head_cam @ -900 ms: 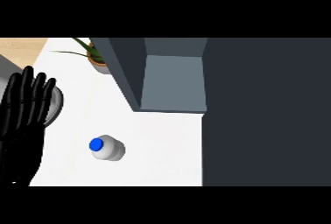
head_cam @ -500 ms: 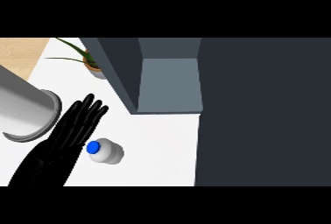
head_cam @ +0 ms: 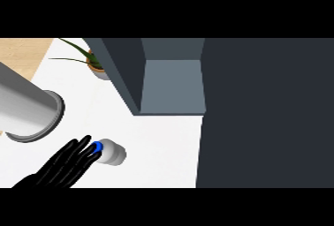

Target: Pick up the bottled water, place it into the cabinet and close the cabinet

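Bottled water (head_cam: 111, 153): one unit, blue cap up, standing on the white counter (head_cam: 157, 145), outside the one cabinet (head_cam: 173, 86) and apart from its open front. One hand in view, the left hand (head_cam: 65, 165), fingers straight and spread, tips at the cap, nothing gripped. One potted plant (head_cam: 89, 60) beside the cabinet. One grey cylinder (head_cam: 29, 112) at the left edge.

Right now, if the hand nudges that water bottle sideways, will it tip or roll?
It may tip: the left hand sits at the blue cap of the bottled water, high up. Its round body would probably roll once down.
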